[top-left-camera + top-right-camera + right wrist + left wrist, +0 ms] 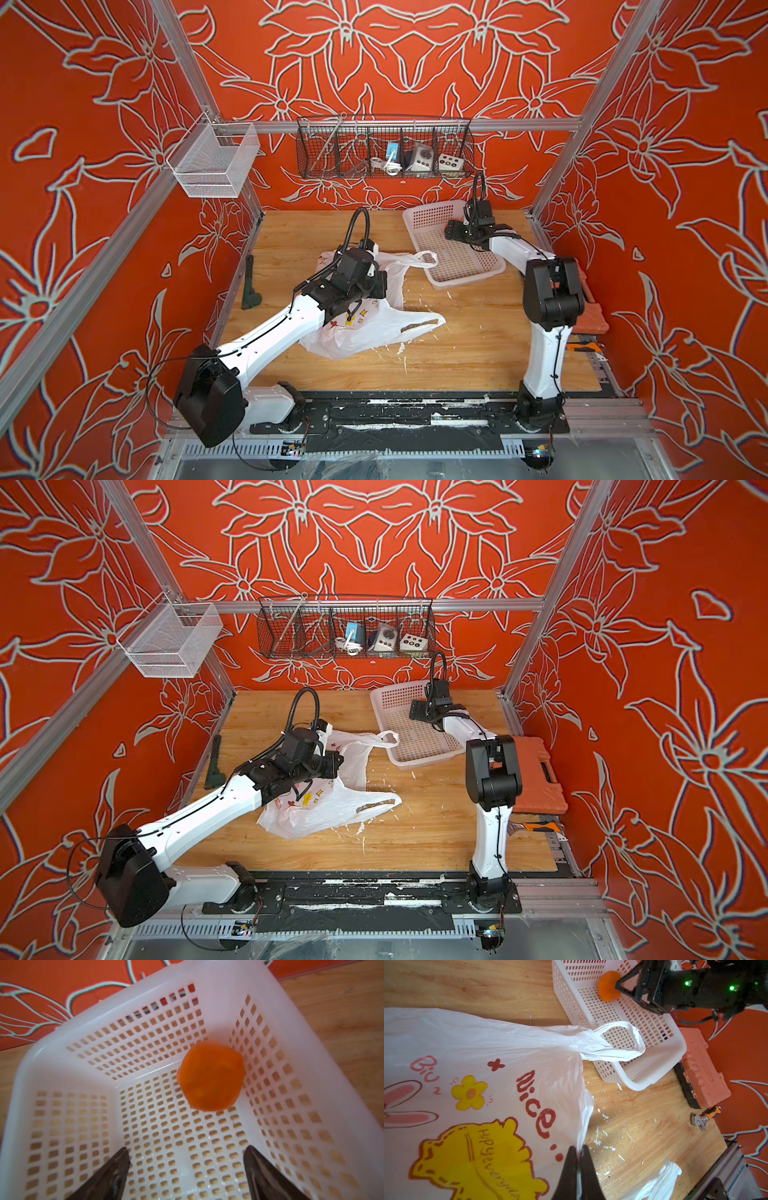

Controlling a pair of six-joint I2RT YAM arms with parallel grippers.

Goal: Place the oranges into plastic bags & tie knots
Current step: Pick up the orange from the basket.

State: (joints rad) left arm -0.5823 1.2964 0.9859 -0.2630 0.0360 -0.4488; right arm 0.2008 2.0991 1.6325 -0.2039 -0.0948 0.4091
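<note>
While the left gripper [578, 1152] was clenched on a thin fold at the open edge of the plastic bag [374, 332], the bag itself lay crumpled on the wooden table [478, 353], a little left of the centre in both top views. One loop handle [426, 258] reached toward the upper right and rested over the near rim of the white perforated basket [419, 218]. The other handle [422, 325] lay flat on the wood, pointing right. The two handles were apart and not tied. The basket stood right of the centre, near the back wall. The right gripper [187, 1150] was down inside it with its jaws spread wide, grasping nothing. One orange [211, 1076] sat on the basket floor in a corner, just ahead of the fingertips. In the left wrist view a finger overlapped this orange [607, 987], so I could not tell if they touched. In the top views the right arm hid the fruit.
</note>
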